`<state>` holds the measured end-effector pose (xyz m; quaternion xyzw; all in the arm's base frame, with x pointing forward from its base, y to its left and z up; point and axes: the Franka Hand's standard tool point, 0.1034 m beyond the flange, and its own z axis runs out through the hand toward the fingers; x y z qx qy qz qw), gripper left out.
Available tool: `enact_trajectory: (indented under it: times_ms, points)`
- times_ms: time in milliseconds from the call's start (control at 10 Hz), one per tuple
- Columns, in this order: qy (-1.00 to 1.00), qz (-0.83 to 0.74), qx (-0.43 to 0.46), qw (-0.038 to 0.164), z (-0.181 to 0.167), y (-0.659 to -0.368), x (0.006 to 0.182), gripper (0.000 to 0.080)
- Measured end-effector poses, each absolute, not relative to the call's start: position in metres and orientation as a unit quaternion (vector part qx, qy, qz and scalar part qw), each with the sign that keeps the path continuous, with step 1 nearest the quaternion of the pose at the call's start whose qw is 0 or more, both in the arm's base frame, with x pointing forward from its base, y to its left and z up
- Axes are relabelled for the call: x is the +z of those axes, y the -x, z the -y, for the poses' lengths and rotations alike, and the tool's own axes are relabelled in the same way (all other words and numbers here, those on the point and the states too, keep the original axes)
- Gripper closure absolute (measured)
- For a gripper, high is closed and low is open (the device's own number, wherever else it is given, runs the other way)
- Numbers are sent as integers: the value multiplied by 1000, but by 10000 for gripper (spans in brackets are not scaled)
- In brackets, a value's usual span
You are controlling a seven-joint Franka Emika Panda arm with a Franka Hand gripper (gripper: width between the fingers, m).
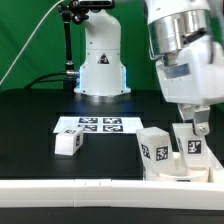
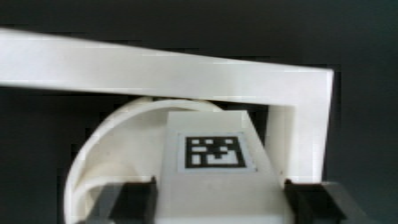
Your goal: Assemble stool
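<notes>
My gripper (image 1: 192,138) is down over an upright white stool leg (image 1: 191,147) at the exterior view's right. In the wrist view the leg (image 2: 214,150), with its square tag facing the camera, fills the gap between the dark fingers (image 2: 128,203), which press on both of its sides. The leg stands on the round white seat disc (image 2: 103,150), which lies low against the rail in the exterior view (image 1: 172,168). A second leg (image 1: 155,149) stands on the disc just beside the held one. A third leg (image 1: 67,143) lies loose on the black table at the left.
The marker board (image 1: 88,124) lies flat mid-table. A long white rail (image 1: 90,190) runs along the near edge and also shows in the wrist view (image 2: 178,62), bending around the seat's corner. The robot base (image 1: 100,70) stands at the back.
</notes>
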<state>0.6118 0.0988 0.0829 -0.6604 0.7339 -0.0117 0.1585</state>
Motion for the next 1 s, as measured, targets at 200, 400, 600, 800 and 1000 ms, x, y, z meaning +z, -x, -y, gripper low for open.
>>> enact_trajectory:
  times_ms: [200, 400, 600, 800, 1000]
  points:
    - [585, -790, -6, 181, -94, -613, 82, 459]
    - [494, -848, 7, 191, -96, -613, 81, 459]
    - [425, -883, 20, 199, -98, -612, 81, 459]
    - [401, -894, 30, 196, -99, -611, 80, 358]
    - [421, -885, 36, 197, -100, -612, 86, 228]
